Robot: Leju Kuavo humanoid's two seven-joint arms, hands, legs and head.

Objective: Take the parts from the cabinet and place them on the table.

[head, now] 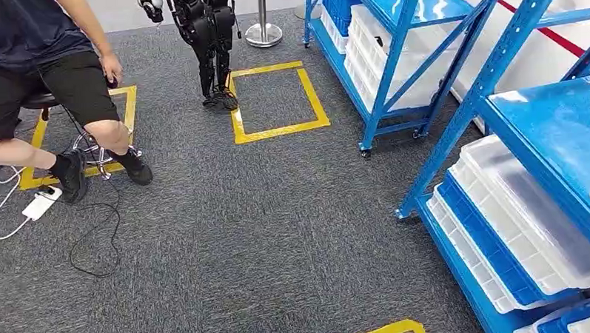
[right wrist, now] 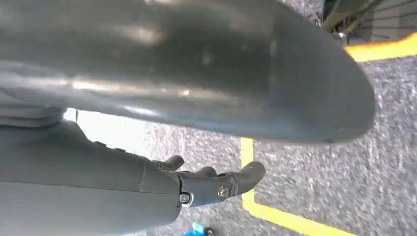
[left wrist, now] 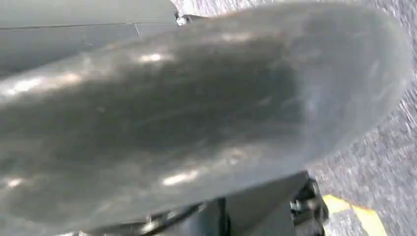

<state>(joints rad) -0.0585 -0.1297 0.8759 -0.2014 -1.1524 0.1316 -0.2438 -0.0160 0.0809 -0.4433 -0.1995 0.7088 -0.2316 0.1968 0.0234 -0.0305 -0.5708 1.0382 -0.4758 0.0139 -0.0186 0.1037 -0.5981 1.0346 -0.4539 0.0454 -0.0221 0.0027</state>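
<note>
While the right hand (right wrist: 216,184) hangs empty, fingers loosely apart, blue shelving (head: 453,124) with white trays (head: 523,218) stands well apart.

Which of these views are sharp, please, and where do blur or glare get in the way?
Head view: sharp, with glare on the blue shelf top. Left wrist view: a blurred grey cover with bright highlights. Right wrist view: cover blurred, the right hand and yellow floor tape fairly clear.

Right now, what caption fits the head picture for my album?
Blue shelves with white trays beside a seated person on grey carpet.
</note>
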